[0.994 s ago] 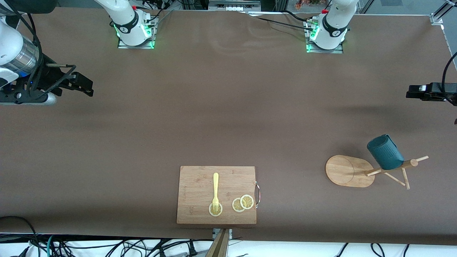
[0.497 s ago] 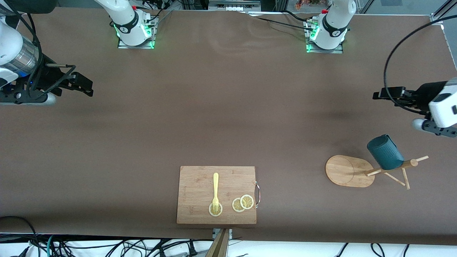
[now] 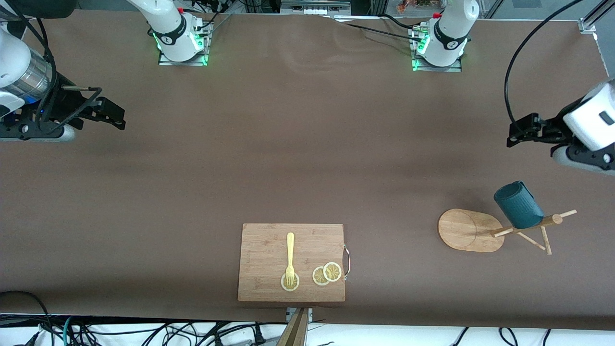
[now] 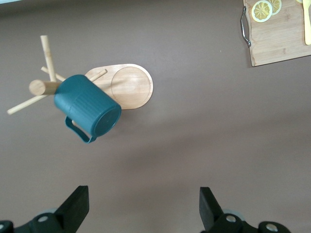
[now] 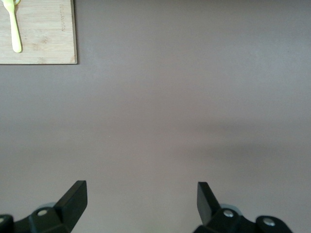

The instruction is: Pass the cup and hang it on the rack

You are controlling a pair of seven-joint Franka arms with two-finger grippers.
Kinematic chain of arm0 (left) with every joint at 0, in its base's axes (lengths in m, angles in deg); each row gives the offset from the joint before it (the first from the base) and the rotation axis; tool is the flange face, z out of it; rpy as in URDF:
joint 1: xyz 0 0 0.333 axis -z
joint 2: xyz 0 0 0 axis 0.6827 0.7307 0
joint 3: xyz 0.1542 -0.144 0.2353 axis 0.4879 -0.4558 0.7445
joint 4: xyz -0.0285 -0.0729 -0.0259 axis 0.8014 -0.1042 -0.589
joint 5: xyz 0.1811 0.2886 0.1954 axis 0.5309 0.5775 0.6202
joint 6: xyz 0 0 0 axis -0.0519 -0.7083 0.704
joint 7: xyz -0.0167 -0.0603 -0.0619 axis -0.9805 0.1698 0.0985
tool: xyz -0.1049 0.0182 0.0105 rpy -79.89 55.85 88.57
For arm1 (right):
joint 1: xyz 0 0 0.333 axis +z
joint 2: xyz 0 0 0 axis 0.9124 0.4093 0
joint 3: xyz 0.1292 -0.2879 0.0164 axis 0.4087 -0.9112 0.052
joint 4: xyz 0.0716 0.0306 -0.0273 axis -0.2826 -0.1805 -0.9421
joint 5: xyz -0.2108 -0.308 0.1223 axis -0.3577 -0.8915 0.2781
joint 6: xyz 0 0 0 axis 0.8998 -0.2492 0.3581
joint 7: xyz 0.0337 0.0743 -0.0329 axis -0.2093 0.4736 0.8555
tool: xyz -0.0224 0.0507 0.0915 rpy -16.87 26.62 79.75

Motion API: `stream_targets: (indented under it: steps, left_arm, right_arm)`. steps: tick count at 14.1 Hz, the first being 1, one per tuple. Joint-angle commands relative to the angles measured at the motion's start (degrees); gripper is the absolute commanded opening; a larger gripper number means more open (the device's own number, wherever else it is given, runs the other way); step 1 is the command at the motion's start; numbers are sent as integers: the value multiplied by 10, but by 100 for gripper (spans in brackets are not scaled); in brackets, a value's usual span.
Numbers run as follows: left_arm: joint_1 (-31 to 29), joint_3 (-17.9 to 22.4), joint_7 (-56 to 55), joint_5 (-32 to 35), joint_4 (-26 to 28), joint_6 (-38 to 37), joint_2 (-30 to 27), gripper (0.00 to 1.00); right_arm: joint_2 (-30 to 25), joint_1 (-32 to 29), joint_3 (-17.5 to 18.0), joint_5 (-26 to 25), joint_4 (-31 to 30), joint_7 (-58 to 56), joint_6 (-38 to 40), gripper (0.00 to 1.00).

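The dark teal cup [image 3: 519,204] hangs on a peg of the light wooden rack [image 3: 470,230], near the left arm's end of the table. In the left wrist view the cup [image 4: 87,108] sits on the rack [image 4: 129,86], its handle outward. My left gripper [image 3: 516,134] is open and empty, over bare table beside the rack, apart from the cup; its own view shows it wide open [image 4: 143,206]. My right gripper [image 3: 113,115] is open and empty and waits over the right arm's end of the table; its own view shows it [image 5: 141,204] above bare table.
A rectangular wooden cutting board [image 3: 259,262] lies near the table's front edge, with a yellow fork [image 3: 290,257] and lemon slices [image 3: 326,273] on it. Cables hang off the front edge.
My left gripper has come back into view from the table's end and tilted; the arm's white wrist now shows. The cup, rack and right arm have not moved.
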Motion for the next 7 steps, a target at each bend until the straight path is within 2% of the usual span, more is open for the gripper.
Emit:
stream_targets:
  steps: [1, 4, 7]
  left_arm:
    - [7, 14, -65, 13, 65, 15, -55, 100]
    - [9, 16, -91, 13, 95, -7, -101, 100]
    - [10, 26, -90, -4, 110, -3, -99, 100]
  right_arm:
    - [3, -4, 4, -4, 12, 4, 6, 100]
    - [3, -4, 4, -4, 12, 3, 6, 100]
    - [3, -4, 4, -4, 12, 3, 6, 100]
